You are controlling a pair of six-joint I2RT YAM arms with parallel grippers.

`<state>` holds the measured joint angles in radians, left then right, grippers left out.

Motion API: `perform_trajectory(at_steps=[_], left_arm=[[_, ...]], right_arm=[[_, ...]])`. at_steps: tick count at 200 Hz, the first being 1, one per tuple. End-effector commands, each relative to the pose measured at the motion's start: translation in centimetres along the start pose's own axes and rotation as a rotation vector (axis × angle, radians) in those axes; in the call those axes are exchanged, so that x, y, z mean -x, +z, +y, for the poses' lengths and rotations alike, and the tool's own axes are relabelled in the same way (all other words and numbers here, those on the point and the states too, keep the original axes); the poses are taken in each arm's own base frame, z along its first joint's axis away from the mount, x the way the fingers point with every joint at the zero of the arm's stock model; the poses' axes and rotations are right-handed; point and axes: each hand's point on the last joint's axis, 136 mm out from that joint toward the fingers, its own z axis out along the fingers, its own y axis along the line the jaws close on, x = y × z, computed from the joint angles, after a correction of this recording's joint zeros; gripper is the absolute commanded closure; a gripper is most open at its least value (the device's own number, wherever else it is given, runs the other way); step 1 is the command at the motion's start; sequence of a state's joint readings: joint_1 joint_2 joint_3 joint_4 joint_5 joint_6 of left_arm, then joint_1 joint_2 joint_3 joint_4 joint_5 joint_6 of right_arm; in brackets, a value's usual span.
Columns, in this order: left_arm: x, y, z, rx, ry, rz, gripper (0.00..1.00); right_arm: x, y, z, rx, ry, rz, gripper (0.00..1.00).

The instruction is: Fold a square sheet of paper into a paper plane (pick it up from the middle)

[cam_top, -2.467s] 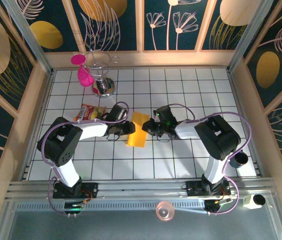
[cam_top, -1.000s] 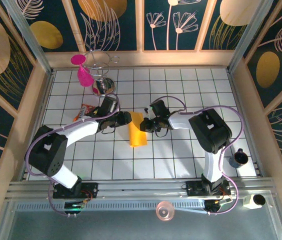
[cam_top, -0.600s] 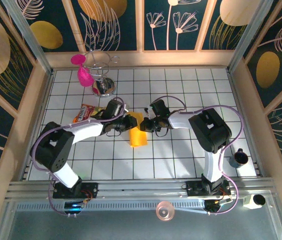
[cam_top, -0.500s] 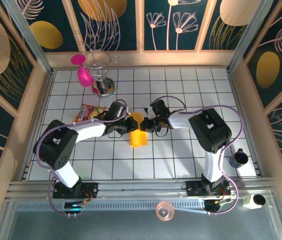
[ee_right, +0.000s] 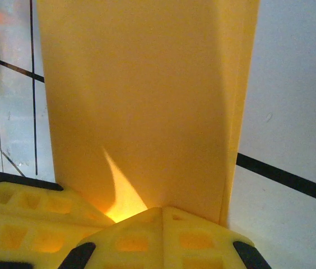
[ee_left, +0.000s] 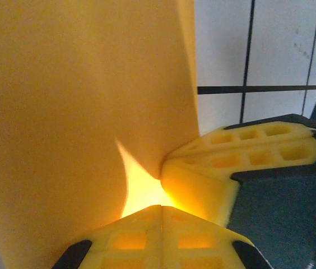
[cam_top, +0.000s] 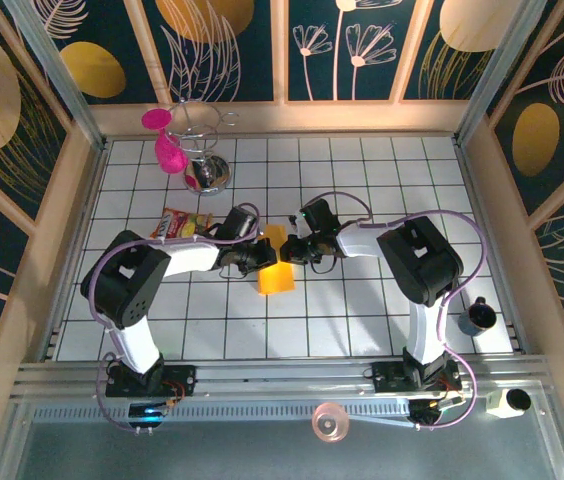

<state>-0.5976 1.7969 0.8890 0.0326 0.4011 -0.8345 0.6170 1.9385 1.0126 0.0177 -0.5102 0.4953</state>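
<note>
We log a white tiled tabletop with a black grid, boxed in on three sides by a pale wooden frame. The walls are dark teal panels printed with gold discs and pale line-drawn flowers and leaves, split by wooden slats. Aluminium posts rise at the far corners and an aluminium rail runs along the near edge; the light falls even and diffuse over the tiles.

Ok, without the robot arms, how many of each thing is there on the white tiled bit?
orange-yellow folded paper: 1
red-and-yellow snack packet: 1
pink cup: 1
silver wire stand: 1
dark cup: 1
Total: 5
</note>
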Motion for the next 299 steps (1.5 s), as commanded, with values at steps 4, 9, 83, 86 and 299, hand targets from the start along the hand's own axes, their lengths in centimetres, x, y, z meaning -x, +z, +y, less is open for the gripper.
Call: perform_trajectory(at_steps=[4,9,83,86,299], left_arm=[[-0.2,0.4,1.7,0.083,0.009,0.012,0.94],[-0.2,0.4,1.9,0.093,0.008,0.012,0.94],[-1.2,-0.3,4.5,0.180,0.042,0.025,0.94],[-1.2,-0.5,4.6,0.179,0.042,0.023,0.94],[1.0,-0.8,0.6,-0.129,0.010,-0.018,0.94]], right_arm=[[-6.8,1.1,-9.7,-0.329,0.160,0.173,0.96],[-6.8,1.1,-9.8,-0.332,0.160,0.173,0.96],[-8.2,0.8,-11.2,-0.387,0.169,0.205,0.96],[-8.3,0.7,-11.2,-0.388,0.171,0.206,0.96],[-9.2,0.5,-11.7,-0.381,0.186,0.224,0.96]])
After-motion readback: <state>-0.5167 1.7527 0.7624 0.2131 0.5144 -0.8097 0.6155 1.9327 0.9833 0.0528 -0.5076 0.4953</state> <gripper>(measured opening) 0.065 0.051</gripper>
